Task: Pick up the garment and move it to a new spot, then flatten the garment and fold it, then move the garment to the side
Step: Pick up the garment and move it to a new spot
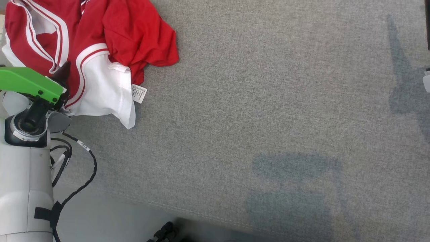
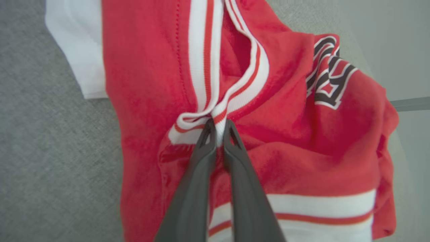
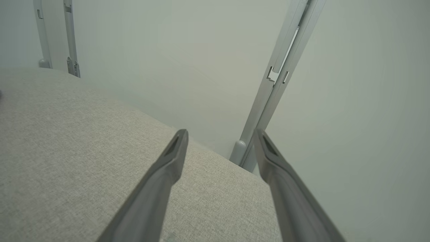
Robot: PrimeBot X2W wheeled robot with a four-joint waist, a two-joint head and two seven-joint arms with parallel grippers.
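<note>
The garment (image 1: pixel 100 43) is a red and white jersey with striped trim, lying crumpled at the far left of the grey fabric surface (image 1: pixel 268 101). My left gripper (image 1: pixel 63 79), under a green cover, is at the garment's near left edge. In the left wrist view my left gripper (image 2: pixel 218 127) is shut on a fold of the garment's (image 2: pixel 285 134) white and red striped trim. Black and white lettering shows on the garment at the upper right of that view. My right gripper (image 3: pixel 220 137) stands open above the surface's edge, with nothing between its fingers.
A white care label (image 1: pixel 138 93) sticks out at the garment's near right edge. A black cable (image 1: pixel 84 168) hangs from my left arm over the surface's near edge. Metal posts (image 3: pixel 278 84) and a pale wall stand beyond the surface (image 3: pixel 67 151).
</note>
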